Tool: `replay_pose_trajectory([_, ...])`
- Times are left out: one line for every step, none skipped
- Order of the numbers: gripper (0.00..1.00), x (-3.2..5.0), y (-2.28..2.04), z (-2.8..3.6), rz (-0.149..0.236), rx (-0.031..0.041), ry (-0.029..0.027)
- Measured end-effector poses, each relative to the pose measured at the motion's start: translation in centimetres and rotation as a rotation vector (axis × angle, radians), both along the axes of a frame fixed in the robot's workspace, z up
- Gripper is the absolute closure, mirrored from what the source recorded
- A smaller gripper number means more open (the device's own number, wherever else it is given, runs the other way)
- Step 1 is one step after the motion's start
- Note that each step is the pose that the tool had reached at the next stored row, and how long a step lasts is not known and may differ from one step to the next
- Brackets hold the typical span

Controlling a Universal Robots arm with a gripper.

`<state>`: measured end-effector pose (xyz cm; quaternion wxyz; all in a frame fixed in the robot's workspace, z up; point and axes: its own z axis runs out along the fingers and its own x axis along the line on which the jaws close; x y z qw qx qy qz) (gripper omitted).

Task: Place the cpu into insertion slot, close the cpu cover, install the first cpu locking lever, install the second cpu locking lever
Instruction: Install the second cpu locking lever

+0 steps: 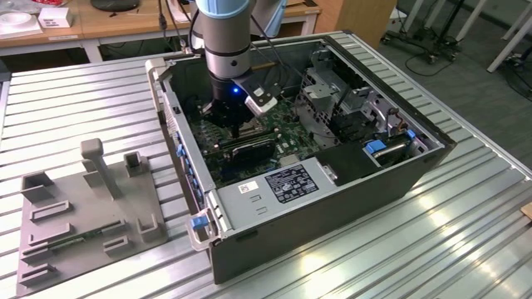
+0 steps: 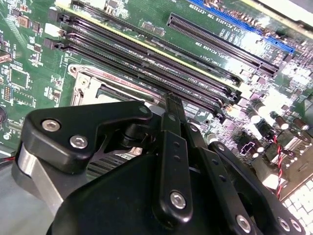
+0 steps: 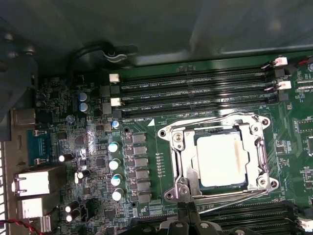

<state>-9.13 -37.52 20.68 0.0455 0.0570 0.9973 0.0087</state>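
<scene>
Already the cpu is seated in the slot, and the cover is seen lying flat around it. Thin wire levers run along two sides; whether either is latched cannot be judged. The gripper hangs just above the socket, its fingers drawn together on nothing. Its tips are hidden in the exterior view.

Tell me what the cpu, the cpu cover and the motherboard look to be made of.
cpu: pale matte metal top, apparently; dull silvery-tan sheen with a faint streak.
cpu cover: bright polished metal; sharp glints along its frame.
motherboard: green glossy circuit board, likely lacquered laminate; it reflects light.
</scene>
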Motion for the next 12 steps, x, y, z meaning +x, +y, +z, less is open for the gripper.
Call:
replay_pose_trajectory([0.89,-0.04,0.00,-0.03,0.000,0.0004,-0.0005])
replay_pose_trajectory([0.89,-0.09,0.00,-0.05,0.000,0.0006,-0.0010])
replay_pose_trajectory([0.89,-0.12,0.00,-0.07,0.000,0.0006,-0.0012])
replay_pose_trajectory([0.89,-0.12,0.00,-0.07,0.000,0.0004,-0.0012])
replay_pose_trajectory([0.89,-0.12,0.00,-0.07,0.000,0.0003,-0.0012])
replay_pose_trajectory([0.89,-0.12,0.00,-0.07,0.000,0.0003,-0.0011])
replay_pose_trajectory([0.89,-0.12,0.00,-0.09,0.000,0.0005,-0.0013])
replay_pose_trajectory([0.89,-0.12,0.00,-0.12,0.000,0.0007,-0.0014])
replay_pose_trajectory([0.89,-0.13,0.00,-0.17,0.000,0.0008,-0.0015])
replay_pose_trajectory([0.89,-0.13,0.00,-0.21,0.000,0.0007,-0.0014])
replay_pose_trajectory([0.89,-0.13,0.00,-0.22,0.000,0.0004,-0.0013])
replay_pose_trajectory([0.89,-0.13,0.00,-0.22,0.000,0.0004,-0.0011])
